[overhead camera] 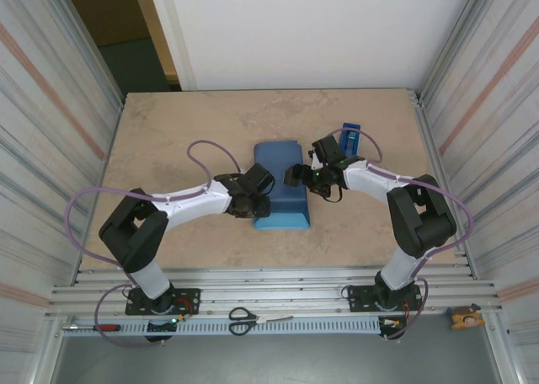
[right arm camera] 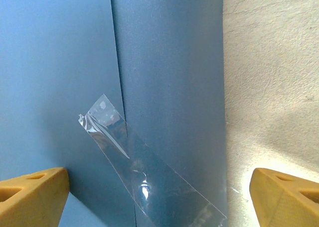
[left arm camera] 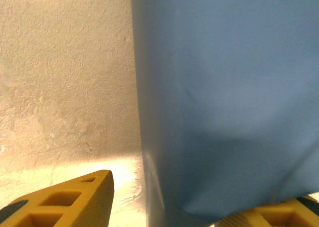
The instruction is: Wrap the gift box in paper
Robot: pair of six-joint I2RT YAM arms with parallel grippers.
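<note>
Smooth matte blue paper [overhead camera: 282,186] folded into rounded mound, centre of mottled beige counter [overhead camera: 168,140]. Glossy, crinkled clear tape strip [right arm camera: 144,172] across seam. Left end effector [left arm camera: 169,199] spread at 9 o'clock edge; right end effector [right arm camera: 158,176] spread wide at 3 o'clock.
</note>
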